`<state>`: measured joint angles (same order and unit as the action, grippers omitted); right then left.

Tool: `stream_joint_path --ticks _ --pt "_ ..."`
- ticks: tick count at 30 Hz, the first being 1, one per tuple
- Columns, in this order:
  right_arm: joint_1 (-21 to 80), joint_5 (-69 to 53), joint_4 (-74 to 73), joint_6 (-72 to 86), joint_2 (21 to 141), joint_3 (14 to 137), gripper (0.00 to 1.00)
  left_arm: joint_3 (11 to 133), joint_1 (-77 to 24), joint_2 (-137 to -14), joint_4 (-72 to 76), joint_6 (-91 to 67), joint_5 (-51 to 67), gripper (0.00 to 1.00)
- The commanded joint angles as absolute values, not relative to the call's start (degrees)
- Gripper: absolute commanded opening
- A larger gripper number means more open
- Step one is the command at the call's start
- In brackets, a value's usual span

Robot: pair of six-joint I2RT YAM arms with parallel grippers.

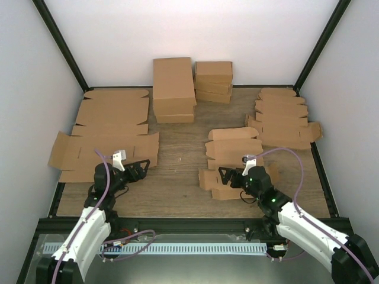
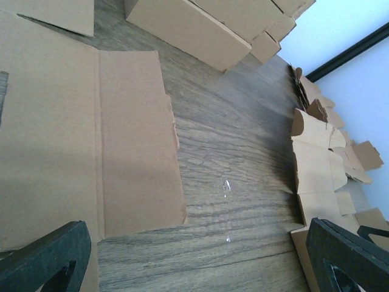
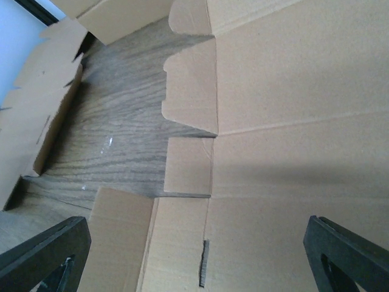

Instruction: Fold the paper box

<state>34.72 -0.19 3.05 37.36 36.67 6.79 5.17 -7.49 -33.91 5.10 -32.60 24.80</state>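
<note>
1. My right hand (image 1: 227,176) hangs low over the paper box (image 1: 214,185), fingers spread wide, nothing gripped. Brown card fills the gap in my wrist view.
2. The paper box lies on the desk (image 1: 177,183) at near right, touching a stack of similar blanks (image 1: 234,148) just beyond it.
3. I judge it thin, light card: stiff across the panels, willing only at the creases, and likely to skate on this wood. I'd pinch a side flap at its edge while the other hand pins the main panel.
4. My left hand (image 1: 140,167) is also spread and empty, over the near right edge of the big flat sheets (image 1: 106,133), well apart from the box.
5. The desk is flat, wood-grained and smooth-looking.
6. Far back are 2 piles of made-up boxes (image 1: 173,89). More blanks (image 1: 283,118) lie far right, with white walls and black frame posts around.
</note>
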Motion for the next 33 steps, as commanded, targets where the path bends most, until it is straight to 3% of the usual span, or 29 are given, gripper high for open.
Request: stream_joint_path --ticks 1,11,18,21,29,33 --pt "35.1 -0.8 4.5 37.1 39.3 9.4 1.0 4.5 -8.6 -35.1 8.5 -31.1 26.1 1.0" --pt "35.1 -4.5 4.9 36.4 44.6 10.7 1.0 5.3 -10.7 -30.2 4.7 -31.9 21.4 1.0" --pt "35.1 -4.2 2.2 35.8 49.0 13.7 1.0 7.6 -19.7 -27.8 3.4 -37.4 13.5 1.0" --pt "35.1 -4.9 1.8 35.4 48.4 13.8 1.0 11.0 -25.3 -34.0 5.3 -36.5 15.1 1.0" --pt "35.1 -4.6 1.5 35.8 46.2 13.2 1.0 19.5 -46.6 -56.1 11.1 -39.0 4.7 1.0" --pt "35.1 -3.3 0.6 36.3 45.0 13.3 1.0 22.5 -50.1 -66.7 15.7 -44.4 4.5 1.0"
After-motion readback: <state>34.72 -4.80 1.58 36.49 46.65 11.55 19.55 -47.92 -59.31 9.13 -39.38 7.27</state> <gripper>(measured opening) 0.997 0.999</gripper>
